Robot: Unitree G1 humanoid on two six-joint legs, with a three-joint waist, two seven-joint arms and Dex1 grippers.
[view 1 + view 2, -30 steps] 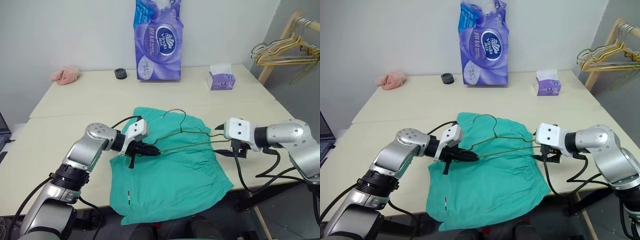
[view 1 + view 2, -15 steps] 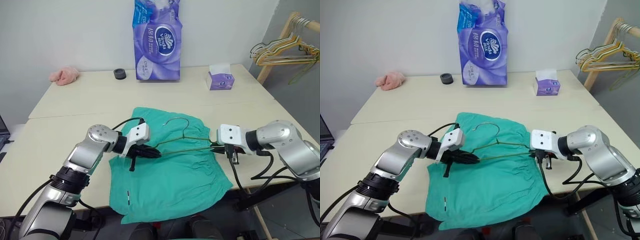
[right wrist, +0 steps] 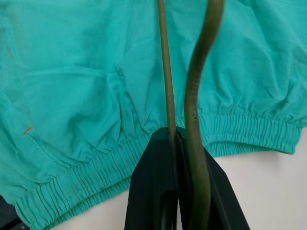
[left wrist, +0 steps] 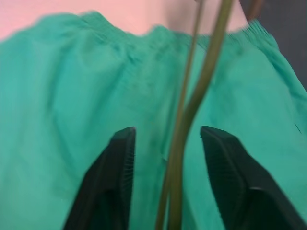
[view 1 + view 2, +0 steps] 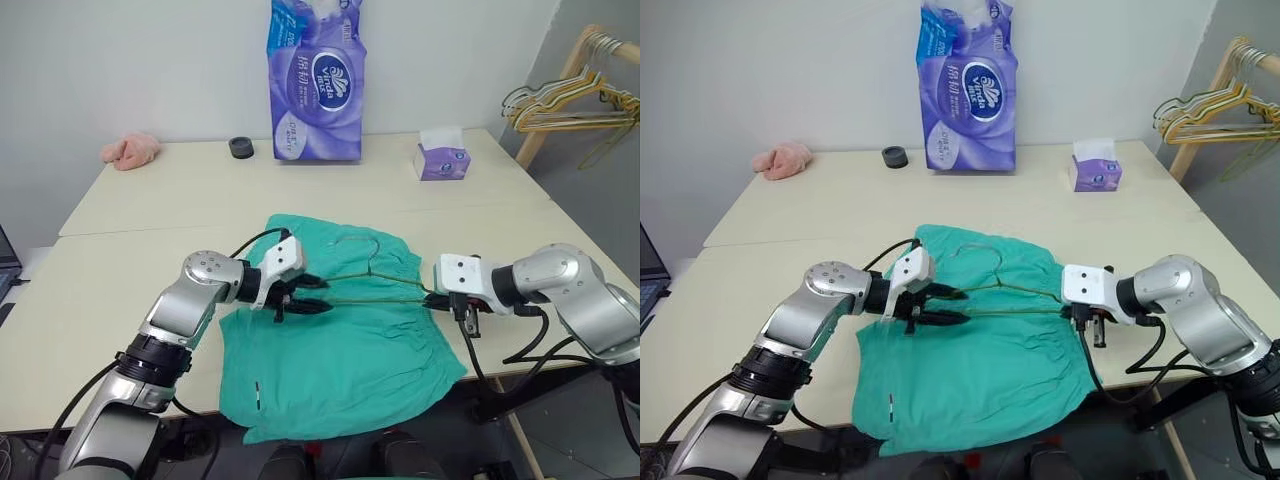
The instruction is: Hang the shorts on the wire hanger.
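wooden rack (image 5: 575,70) cut off rightward

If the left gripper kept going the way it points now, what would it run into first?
Most likely the wire hanger, whose wire runs between the open left gripper fingers; behind it lie the shorts. Depth between wire and fabric is unclear.

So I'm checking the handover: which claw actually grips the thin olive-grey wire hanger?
The right claw, shut on the thin olive-grey wire hanger; the left claw stands open around it.
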